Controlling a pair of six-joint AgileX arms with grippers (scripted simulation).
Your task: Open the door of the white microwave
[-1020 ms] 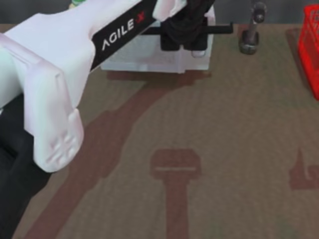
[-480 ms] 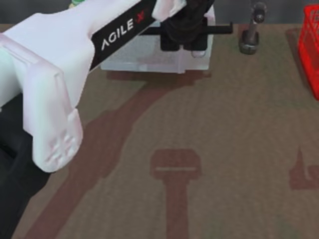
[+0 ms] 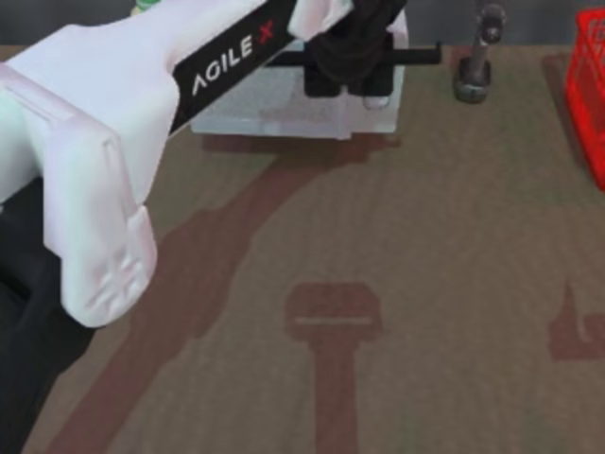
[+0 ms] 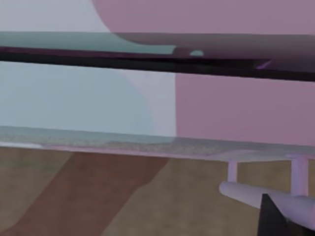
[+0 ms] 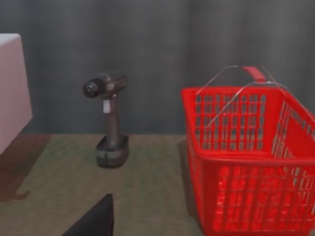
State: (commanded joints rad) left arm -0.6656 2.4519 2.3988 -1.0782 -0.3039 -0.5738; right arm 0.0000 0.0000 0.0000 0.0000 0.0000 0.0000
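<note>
- Top view shows the left arm reaching across the far left of the table, its left gripper (image 3: 350, 71) a dark mass pressed against the front of the white microwave (image 3: 284, 104) at the table's far edge.
- Whether the fingers are spread or closed cannot be told; the dark wrist covers them from above, and only one black tip (image 4: 275, 219) shows in the left wrist view.
- That view sits very close to the door (image 4: 147, 103), a flat pale panel filling most of the frame, with a pale bar handle (image 4: 266, 196) on two short posts just beside the black tip.
- The door looks rigid, smooth and hinged, so it should swing rather than lift; the microwave seems heavy enough to stay put under a gentle pull.
- The handle is judged the best hold, since the bare panel would be slippery and offers no edge.
- A drill (image 5: 108, 123) and a red basket (image 5: 246, 162) stand away to the gripper's right.
- The right gripper is hardly seen, apart from a dark corner (image 5: 93, 221) in its own wrist view.
</note>
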